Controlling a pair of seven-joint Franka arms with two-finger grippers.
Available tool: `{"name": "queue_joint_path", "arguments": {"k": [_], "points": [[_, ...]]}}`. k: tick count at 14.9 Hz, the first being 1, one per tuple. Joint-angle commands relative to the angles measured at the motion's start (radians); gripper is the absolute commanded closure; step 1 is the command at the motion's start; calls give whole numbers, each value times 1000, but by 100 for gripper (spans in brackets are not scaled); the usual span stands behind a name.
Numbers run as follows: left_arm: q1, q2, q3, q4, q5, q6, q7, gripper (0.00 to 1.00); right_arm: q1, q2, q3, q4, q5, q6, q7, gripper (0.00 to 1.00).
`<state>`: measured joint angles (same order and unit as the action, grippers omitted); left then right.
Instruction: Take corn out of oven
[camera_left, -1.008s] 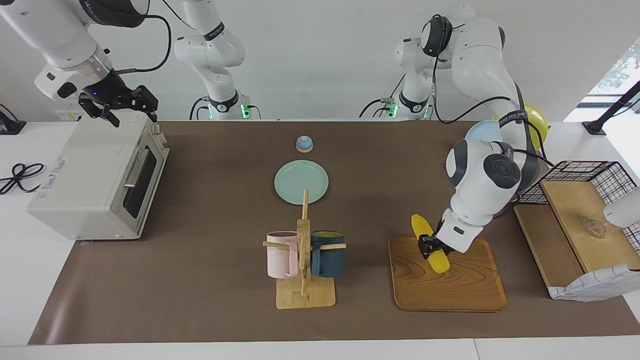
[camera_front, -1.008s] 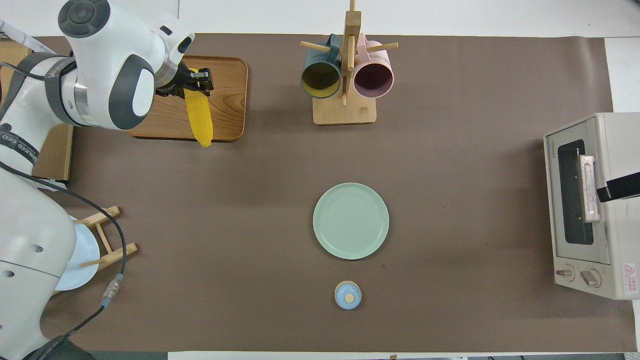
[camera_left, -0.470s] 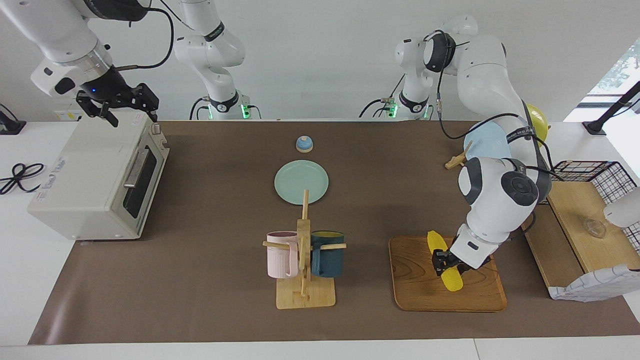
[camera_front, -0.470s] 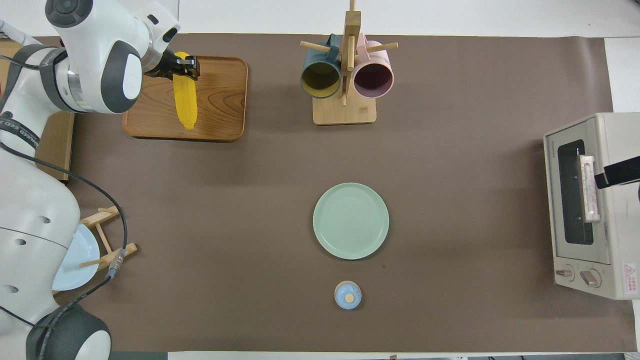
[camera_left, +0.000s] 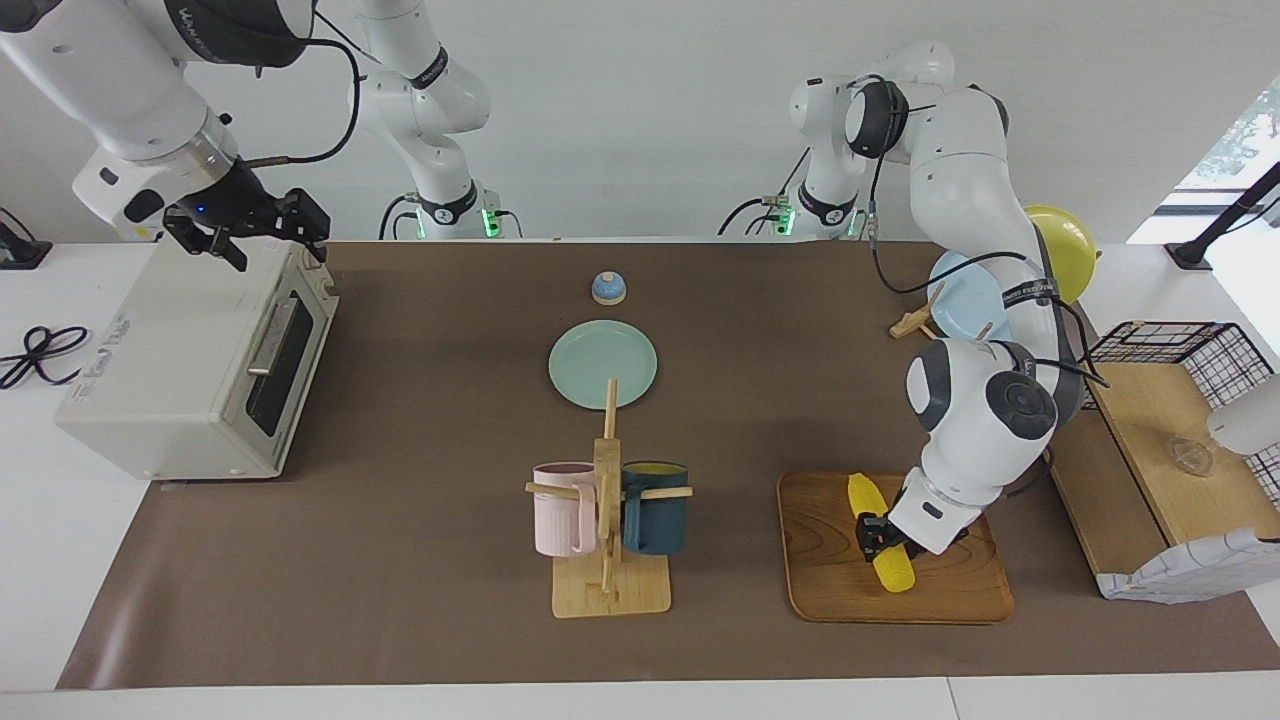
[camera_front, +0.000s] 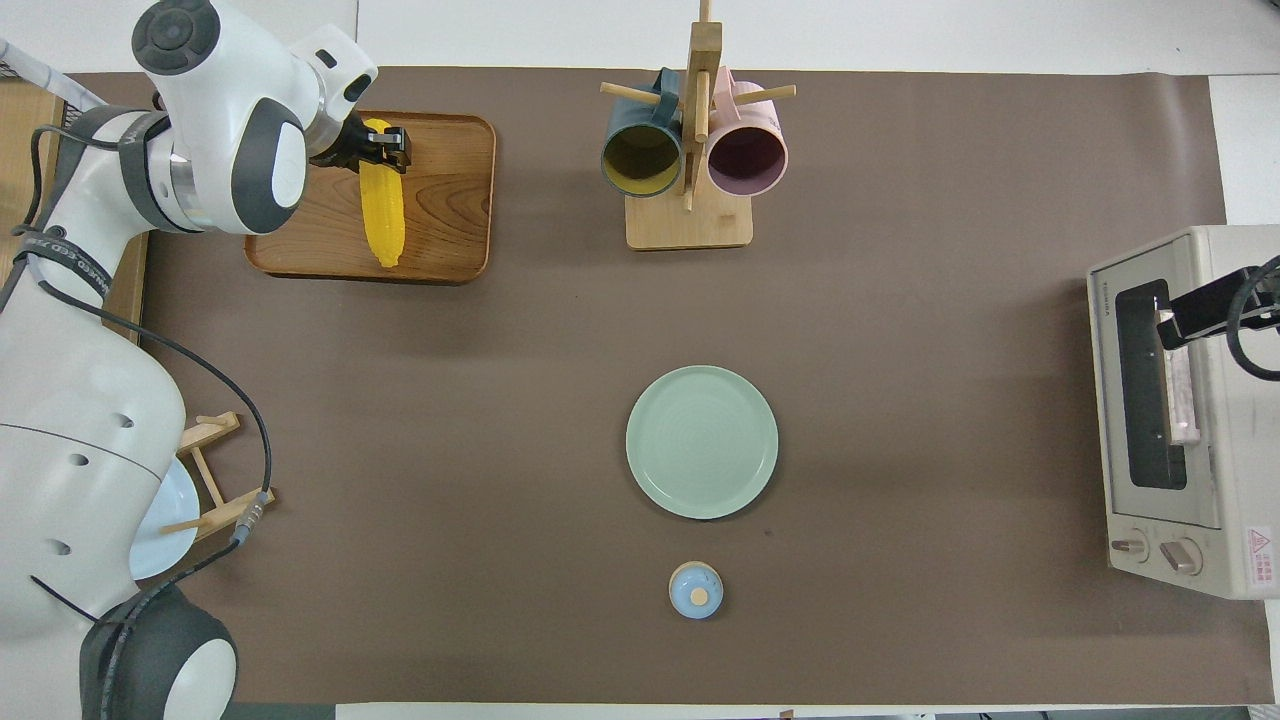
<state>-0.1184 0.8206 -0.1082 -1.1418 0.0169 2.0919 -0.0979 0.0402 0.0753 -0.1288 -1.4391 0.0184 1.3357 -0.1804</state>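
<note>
Corn (camera_left: 880, 534) lower now — on tray (camera_left: 830, 570)

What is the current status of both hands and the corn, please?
Left hand shut on corn, at wooden tray. Right hand open, waiting over oven. Oven door closed. Nothing in the way.

Red warning triangle label (camera_front: 1259, 541) on oven (camera_front: 1215, 300)

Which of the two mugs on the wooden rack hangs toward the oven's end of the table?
The pink mug; the dark blue mug hangs toward the tray.
</note>
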Motion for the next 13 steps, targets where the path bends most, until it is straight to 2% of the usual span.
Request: {"name": "queue_joint_path", "arguments": {"k": [1, 2, 3, 4, 6, 8, 10, 13], "points": [[-24, 15, 33, 39, 28, -15, 9, 100, 26, -28, -26, -21, 3, -16, 15, 0], [-24, 15, 33, 39, 28, -15, 9, 100, 21, -66, -25, -71, 2, -13, 15, 0], [-26, 11, 33, 34, 28, -15, 6, 38, 12, -98, -22, -119, 0, 3, 15, 0], [-29, 9, 33, 34, 26, -24, 6, 0, 7, -103, -20, -127, 0, 20, 10, 0], [-30, -12, 33, 31, 22, -61, 6, 0, -14, -79, 18, -103, -50, 54, 9, 0], [-29, -61, 32, 27, 14, -102, -3, 0, -55, -60, 69, -73, -61, 36, 10, 0], [-20, -144, 33, -15, -18, -170, -29, 0, -55, -39, 64, -41, -61, 19, 9, 0], [5, -315, 35, -126, -18, -258, -75, 0, -69, -40, 58, -50, -46, 25, 4, 0]]}}
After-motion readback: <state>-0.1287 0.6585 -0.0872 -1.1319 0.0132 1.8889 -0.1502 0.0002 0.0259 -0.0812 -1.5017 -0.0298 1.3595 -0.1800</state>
